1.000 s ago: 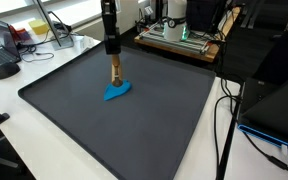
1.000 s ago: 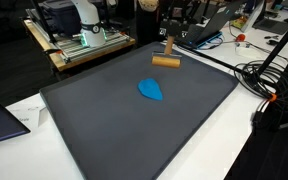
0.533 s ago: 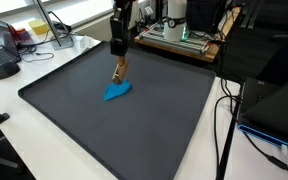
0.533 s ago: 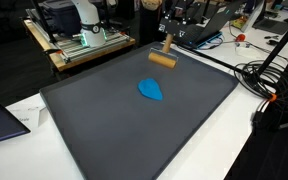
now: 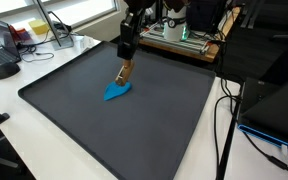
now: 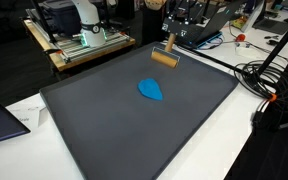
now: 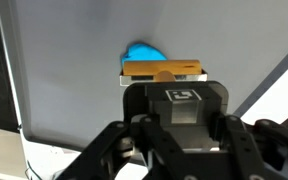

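Note:
My gripper (image 5: 127, 47) is shut on the upright handle of a wooden roller (image 5: 124, 72), held well above a dark grey mat (image 5: 74, 110). In an exterior view the tool's wooden head (image 6: 165, 58) hangs over the mat, inside its far edge. A flat blue teardrop-shaped piece (image 5: 117, 92) lies on the mat just in front of the tool, and is also visible in an exterior view (image 6: 152, 90). In the wrist view the wooden head (image 7: 164, 68) sits under the gripper (image 7: 174, 88), with the blue piece (image 7: 142, 51) beyond it.
The mat (image 6: 134, 130) covers a white table (image 5: 14, 120). Behind it stand a wooden board with equipment (image 5: 179, 38), a second robot base (image 6: 84, 15) and laptops. Cables (image 6: 259, 75) trail at the table's side.
The gripper has kept the wooden tool near the mat's far edge, turning it and shifting it slightly. The blue piece has not moved.

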Action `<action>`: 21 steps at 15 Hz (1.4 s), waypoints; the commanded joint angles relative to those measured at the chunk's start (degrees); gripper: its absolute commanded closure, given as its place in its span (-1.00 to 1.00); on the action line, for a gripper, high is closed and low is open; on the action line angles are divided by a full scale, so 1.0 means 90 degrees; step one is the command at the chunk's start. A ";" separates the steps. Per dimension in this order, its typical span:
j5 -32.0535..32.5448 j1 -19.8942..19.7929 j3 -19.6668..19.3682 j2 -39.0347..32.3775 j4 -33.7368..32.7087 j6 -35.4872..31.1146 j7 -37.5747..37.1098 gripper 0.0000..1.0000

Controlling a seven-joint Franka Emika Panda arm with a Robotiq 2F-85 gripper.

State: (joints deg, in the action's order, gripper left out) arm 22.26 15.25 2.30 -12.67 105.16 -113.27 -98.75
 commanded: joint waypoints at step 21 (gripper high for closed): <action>0.1883 0.1499 0.0094 -0.2685 -0.2972 0.3190 -0.3512 0.55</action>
State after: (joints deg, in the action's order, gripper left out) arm 36.07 26.74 3.98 -32.13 85.10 -89.14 -127.78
